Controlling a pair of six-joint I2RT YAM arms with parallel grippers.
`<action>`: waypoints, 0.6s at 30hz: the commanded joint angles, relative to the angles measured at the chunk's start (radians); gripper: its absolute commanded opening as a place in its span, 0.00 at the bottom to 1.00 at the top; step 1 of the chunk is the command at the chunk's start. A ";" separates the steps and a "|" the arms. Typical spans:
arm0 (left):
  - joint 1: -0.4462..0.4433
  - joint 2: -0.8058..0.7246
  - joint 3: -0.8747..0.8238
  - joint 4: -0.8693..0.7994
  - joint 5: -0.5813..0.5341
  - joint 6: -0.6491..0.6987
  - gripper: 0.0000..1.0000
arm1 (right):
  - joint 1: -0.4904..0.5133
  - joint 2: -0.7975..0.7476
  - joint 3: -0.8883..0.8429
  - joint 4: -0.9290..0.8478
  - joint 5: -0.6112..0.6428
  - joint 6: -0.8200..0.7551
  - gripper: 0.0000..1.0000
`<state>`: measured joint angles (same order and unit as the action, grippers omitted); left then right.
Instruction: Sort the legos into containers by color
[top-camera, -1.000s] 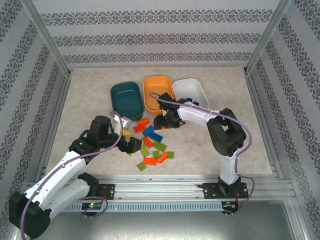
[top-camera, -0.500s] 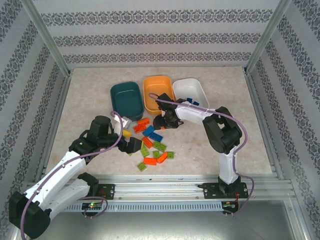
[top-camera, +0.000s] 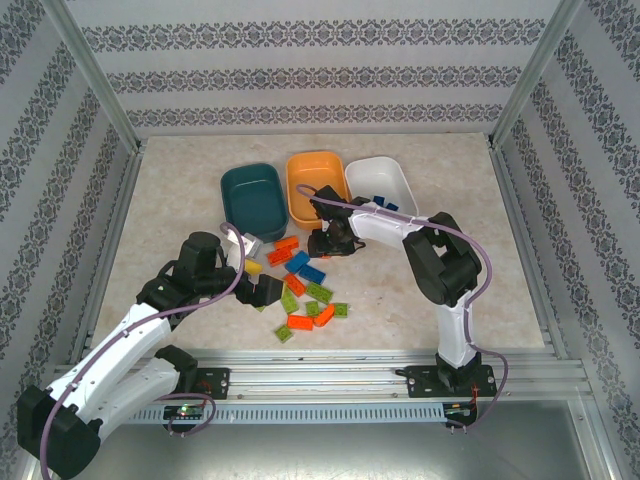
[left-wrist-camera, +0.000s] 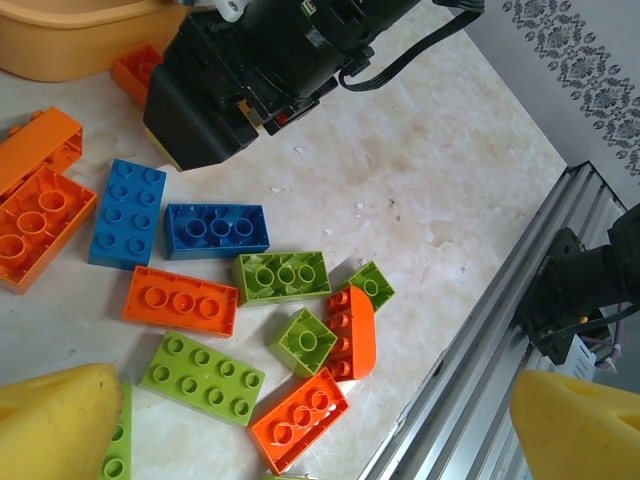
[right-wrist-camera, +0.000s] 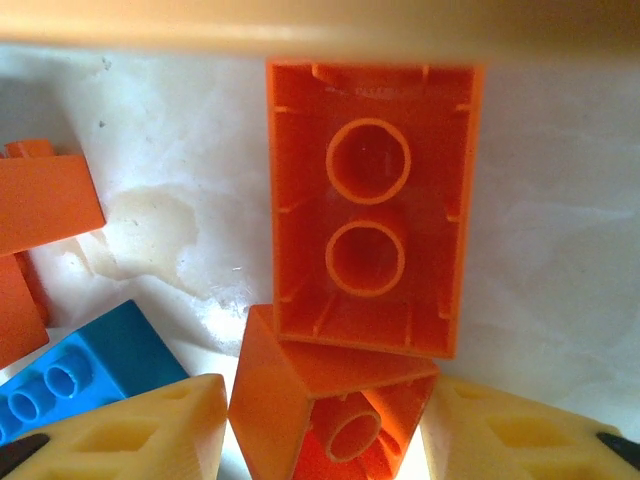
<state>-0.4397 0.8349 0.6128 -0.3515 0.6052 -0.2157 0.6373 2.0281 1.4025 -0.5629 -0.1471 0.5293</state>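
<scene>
The legos (top-camera: 305, 285) lie scattered in lime green, orange and blue in front of the containers: a dark teal tub (top-camera: 250, 196), an orange tub (top-camera: 314, 184) and a white tub (top-camera: 381, 184) with blue bricks in it. My right gripper (top-camera: 326, 243) is down at the near rim of the orange tub. Its yellow fingertips (right-wrist-camera: 150, 430) press both sides of a small tilted orange brick (right-wrist-camera: 325, 405). A bigger orange brick (right-wrist-camera: 370, 205) lies upside down just beyond. My left gripper (left-wrist-camera: 320, 430) hangs wide open above an orange brick (left-wrist-camera: 300, 418) and lime bricks (left-wrist-camera: 200, 378).
A metal rail (top-camera: 330, 375) runs along the near table edge, close to the pile's right side in the left wrist view. Patterned walls and frame posts (top-camera: 100, 85) enclose the table. Bare tabletop lies to the right of the right arm (top-camera: 450, 270).
The right gripper's jaws have closed in onto the small orange brick and its arm has edged slightly left. The left arm has not moved.
</scene>
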 joint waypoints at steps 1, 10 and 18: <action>-0.017 -0.013 0.021 -0.017 -0.004 0.017 1.00 | -0.003 -0.013 -0.016 0.008 0.007 0.011 0.48; -0.018 -0.015 0.021 -0.015 -0.004 0.018 1.00 | -0.021 -0.125 -0.098 0.017 0.036 0.022 0.46; -0.019 -0.014 0.018 -0.011 -0.001 0.016 1.00 | -0.076 -0.313 -0.218 0.005 0.064 0.013 0.46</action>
<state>-0.4454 0.8345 0.6128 -0.3519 0.6003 -0.2157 0.5900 1.7969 1.2171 -0.5430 -0.1192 0.5369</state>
